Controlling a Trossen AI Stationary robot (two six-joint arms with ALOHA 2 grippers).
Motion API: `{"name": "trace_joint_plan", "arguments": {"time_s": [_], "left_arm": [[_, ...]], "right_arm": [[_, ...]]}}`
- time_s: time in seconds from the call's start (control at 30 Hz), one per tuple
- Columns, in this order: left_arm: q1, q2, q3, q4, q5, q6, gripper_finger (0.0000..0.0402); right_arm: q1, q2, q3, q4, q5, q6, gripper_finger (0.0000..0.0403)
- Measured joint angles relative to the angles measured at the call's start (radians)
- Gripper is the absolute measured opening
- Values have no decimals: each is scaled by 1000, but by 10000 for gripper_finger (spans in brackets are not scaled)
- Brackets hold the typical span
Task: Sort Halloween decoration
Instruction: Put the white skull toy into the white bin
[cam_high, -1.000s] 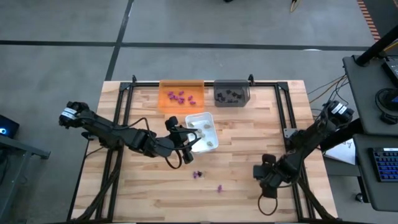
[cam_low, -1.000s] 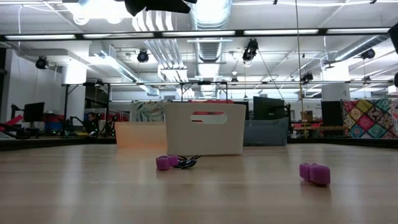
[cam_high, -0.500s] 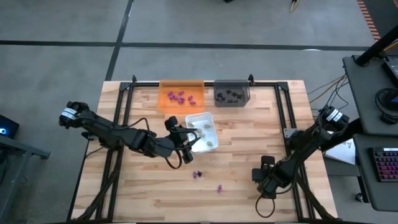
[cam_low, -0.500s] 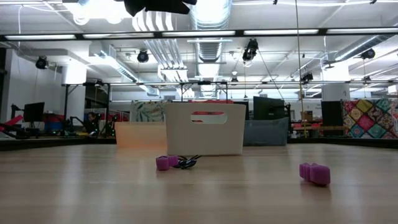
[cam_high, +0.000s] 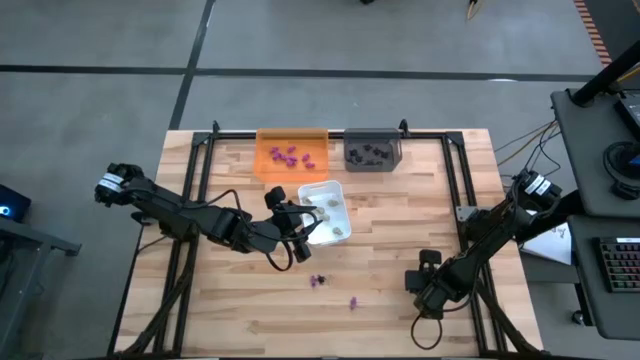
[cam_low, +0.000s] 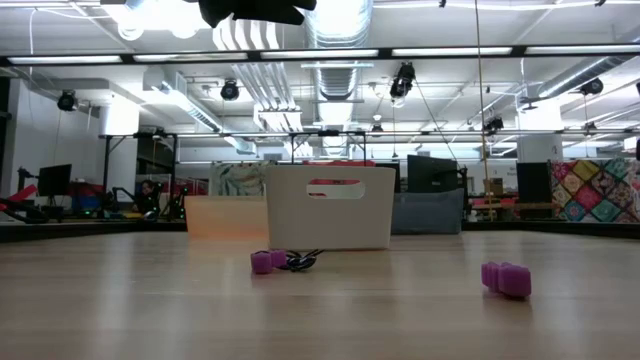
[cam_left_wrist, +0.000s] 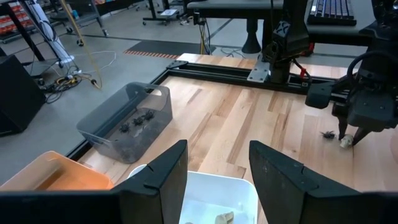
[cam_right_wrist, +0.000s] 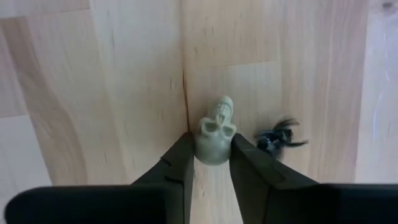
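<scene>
Right gripper (cam_high: 428, 295) sits low over the table (cam_high: 400, 210) near its front right corner. In the right wrist view its fingers (cam_right_wrist: 177, 163) are closed to a narrow gap around a pale beige skull (cam_right_wrist: 216, 129), which stands pinched between the two tips. A black spider (cam_right_wrist: 275, 139) lies on the wood just beside the skull, apart from the fingers.

Left gripper (cam_high: 303, 232) hangs above the white tray (cam_high: 316, 187) at mid-table. In the left wrist view its fingers (cam_left_wrist: 163, 174) stand well apart and hold nothing; the white tray's floor (cam_left_wrist: 205, 186) lies below them with a beige piece (cam_left_wrist: 222, 217) resting in it.

Orange tray (cam_high: 291, 140) sits at the back edge and holds several purple pieces (cam_high: 290, 154). Grey tray (cam_high: 373, 138) stands just beside it to the right and holds black pieces (cam_high: 368, 153). The white tray holds beige pieces (cam_high: 337, 231).

Loose items on the table front of the white tray: a purple piece (cam_high: 318, 281) with a small black piece touching or just beside it, best seen in the low view (cam_low: 300, 262); a second purple piece (cam_high: 353, 302) lies apart from them, nearer the front edge. In the low view this second piece (cam_low: 505, 278) lies well to one side of the first purple piece (cam_low: 263, 262).
</scene>
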Motion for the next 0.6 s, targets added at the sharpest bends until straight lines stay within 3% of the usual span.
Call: {"name": "trace_joint_plan", "arguments": {"time_s": [0.37,0.6], "left_arm": [[0,0,-1,0,0,0,155],[0,0,-1,1,0,0,155]], "right_arm": [[0,-8,0,-1,0,0,63],[-3,-83,-1,-2,21,20,63]]}}
